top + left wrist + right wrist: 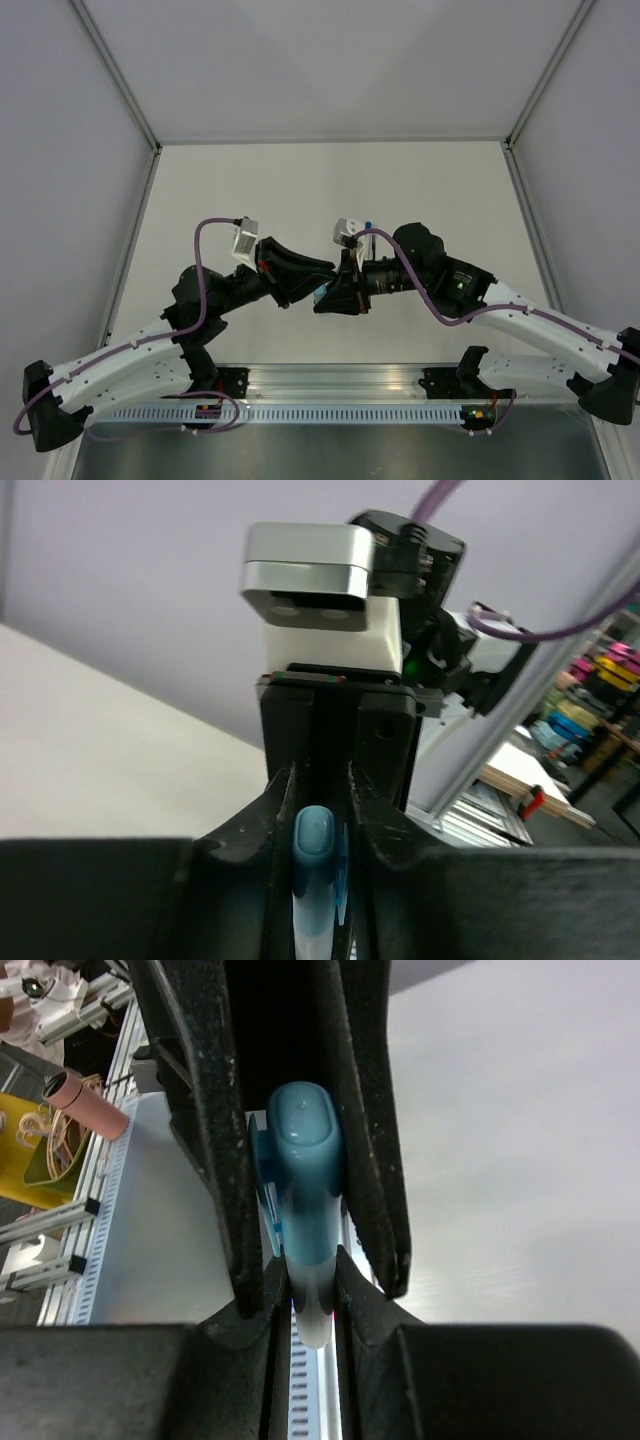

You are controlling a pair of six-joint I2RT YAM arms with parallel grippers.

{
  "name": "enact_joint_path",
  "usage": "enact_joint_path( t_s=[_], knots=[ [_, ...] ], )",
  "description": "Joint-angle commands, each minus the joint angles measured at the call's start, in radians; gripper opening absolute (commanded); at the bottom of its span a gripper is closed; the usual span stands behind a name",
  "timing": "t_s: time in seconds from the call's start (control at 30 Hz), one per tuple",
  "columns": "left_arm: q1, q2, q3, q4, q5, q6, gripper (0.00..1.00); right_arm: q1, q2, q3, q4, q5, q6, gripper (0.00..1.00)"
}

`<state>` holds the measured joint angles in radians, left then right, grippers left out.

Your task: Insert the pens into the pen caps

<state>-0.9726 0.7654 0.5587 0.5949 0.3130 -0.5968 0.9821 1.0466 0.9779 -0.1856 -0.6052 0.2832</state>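
Light-blue pen cap [303, 1175], rounded end, side clip, seated on whitish pen barrel [315, 1328]; centre of overhead frame; left gripper [312, 930] and right gripper [312, 1305] both clamped on it.

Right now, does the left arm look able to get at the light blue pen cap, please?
Likely yes: the left tool has its fingers flanking the light blue pen cap unobstructed; the right tool grips the pen.

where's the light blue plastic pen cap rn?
The light blue cap is mid-table in the top view, held where the left gripper and right gripper meet, capping a whitish pen.
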Motion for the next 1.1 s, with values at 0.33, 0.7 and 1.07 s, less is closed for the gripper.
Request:
enact_joint_path(
  t_s=[0.33, 0.7, 1.07],
  knots=[
    [-0.034, -0.008, 0.52, -0.88, -0.445, 0.233, 1.0, -0.065, 0.009, -0.255, 0.374, 0.162, 0.042, 0.0],
    [-0.034, -0.153, 0.013, -0.655, -0.752, 0.212, 1.0, -0.23, 0.378, -0.052, 0.203, 0.381, 0.261, 0.0],
    [-0.034, -0.172, -0.099, -0.543, -0.862, 0.278, 1.0, -0.35, 0.723, 0.148, 0.051, 0.484, 0.353, 0.09]
  ],
)
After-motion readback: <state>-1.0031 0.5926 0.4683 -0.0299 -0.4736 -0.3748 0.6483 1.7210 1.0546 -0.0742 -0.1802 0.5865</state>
